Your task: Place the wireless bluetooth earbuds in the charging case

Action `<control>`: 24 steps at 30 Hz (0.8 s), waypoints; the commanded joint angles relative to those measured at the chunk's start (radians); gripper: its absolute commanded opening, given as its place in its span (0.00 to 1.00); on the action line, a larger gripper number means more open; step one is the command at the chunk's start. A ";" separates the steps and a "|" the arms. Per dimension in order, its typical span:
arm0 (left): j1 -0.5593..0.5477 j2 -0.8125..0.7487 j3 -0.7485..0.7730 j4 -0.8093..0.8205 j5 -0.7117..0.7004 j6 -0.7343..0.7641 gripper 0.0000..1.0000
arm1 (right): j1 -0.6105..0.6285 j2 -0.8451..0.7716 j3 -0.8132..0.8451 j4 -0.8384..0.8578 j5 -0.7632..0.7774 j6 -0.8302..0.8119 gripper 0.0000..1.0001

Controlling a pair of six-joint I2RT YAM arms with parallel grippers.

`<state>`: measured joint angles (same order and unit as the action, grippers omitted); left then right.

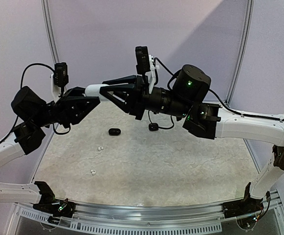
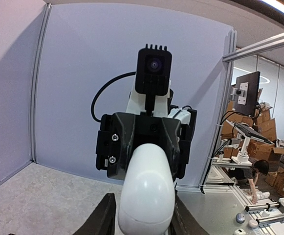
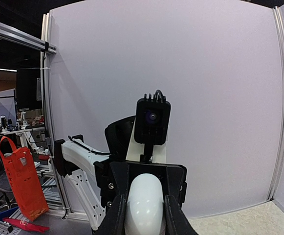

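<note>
1 white case (image 1: 95, 89), 1 blk case (image 1: 114, 131), 2 white buds (image 1: 100, 147) (image 1: 93, 172).

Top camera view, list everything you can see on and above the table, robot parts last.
White charging case: one, white, held in mid-air between the two arms.
Black charging case: one, black, on the mat, left of centre.
Earbuds: two, white, on the mat nearer than the black case, apart from each other.
Small dark lump: one, black, under the right arm; cable part or case, cannot tell.
Mat: one, beige, speckled, covering the table.
Wall panels: pale lilac, behind the table.
Wrist cameras: two, black, one on each wrist.
Left arm: one, black and white, jaws closing on the white case.
Right arm: one, black and white, jaws closed on its other end.
</note>
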<state>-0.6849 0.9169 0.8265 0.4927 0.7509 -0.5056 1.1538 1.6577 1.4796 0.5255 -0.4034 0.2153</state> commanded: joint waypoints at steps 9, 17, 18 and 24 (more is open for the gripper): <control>0.007 0.002 -0.008 -0.012 0.005 0.014 0.00 | -0.001 -0.003 0.010 0.004 0.005 -0.013 0.00; 0.007 -0.019 0.027 -0.227 -0.016 0.235 0.00 | 0.000 -0.056 0.012 -0.299 0.160 -0.084 0.57; 0.007 -0.018 0.032 -0.253 -0.016 0.264 0.00 | 0.002 -0.060 0.028 -0.365 0.175 -0.112 0.59; 0.007 -0.020 0.058 -0.361 0.023 0.420 0.00 | 0.007 -0.038 0.095 -0.523 0.223 -0.166 0.61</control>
<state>-0.6842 0.9089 0.8433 0.2348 0.7467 -0.2279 1.1549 1.6318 1.5204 0.1699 -0.2516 0.1028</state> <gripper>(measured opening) 0.247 0.611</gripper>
